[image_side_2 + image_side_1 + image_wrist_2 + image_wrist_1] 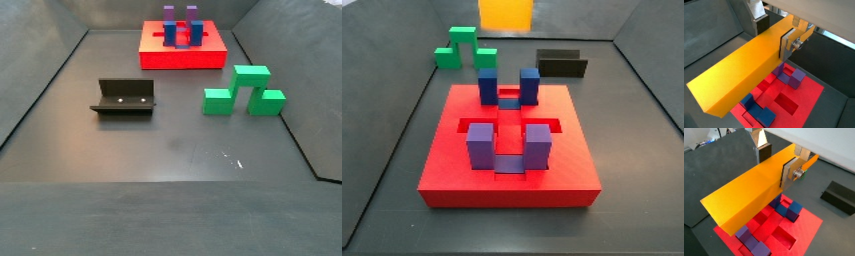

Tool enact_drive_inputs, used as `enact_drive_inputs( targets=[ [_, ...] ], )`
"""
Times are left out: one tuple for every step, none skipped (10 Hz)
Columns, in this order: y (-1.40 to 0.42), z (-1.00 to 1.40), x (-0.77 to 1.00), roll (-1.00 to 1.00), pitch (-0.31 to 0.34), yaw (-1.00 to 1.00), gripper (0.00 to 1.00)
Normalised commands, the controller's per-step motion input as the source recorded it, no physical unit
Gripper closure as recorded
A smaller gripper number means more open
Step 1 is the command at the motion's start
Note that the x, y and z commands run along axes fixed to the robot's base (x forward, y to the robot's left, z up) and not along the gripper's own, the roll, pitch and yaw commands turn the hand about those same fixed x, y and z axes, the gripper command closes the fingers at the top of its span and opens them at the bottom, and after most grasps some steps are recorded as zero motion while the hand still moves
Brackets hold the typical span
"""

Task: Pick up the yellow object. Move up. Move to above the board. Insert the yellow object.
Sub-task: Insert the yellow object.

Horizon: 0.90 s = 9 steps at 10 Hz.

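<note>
From where I stand, the gripper (784,39) is clamped across the yellow object (741,75), one silver finger (789,44) flat on its side, holding it clear above the board (807,97). In a side view the bar's end (508,12) pokes in at the top edge. The green stepped block (242,91) and fixture (124,98) sit well apart on the bench (174,150).
</note>
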Motion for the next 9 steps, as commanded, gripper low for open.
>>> enact_drive_inputs(
  targets=[
    [0.0,-0.53,0.12,0.0,-0.011,0.13,1.0],
    [-0.04,-0.54,0.2,0.01,0.0,0.16,1.0],
    [-0.11,-0.55,0.24,0.07,0.0,0.2,1.0],
    [-0.12,-0.58,0.28,0.11,0.0,0.23,1.0],
    [-0.13,-0.63,0.35,0.2,-0.013,0.39,1.0],
    [-0.13,-0.55,0.27,0.25,-0.013,0.37,1.0],
    [-0.13,-0.5,0.13,0.26,-0.001,0.26,1.0],
    [-0.08,-0.42,0.0,0.24,0.0,0.03,1.0],
    [0.0,-0.28,0.0,0.16,0.0,0.0,1.0]
  ],
)
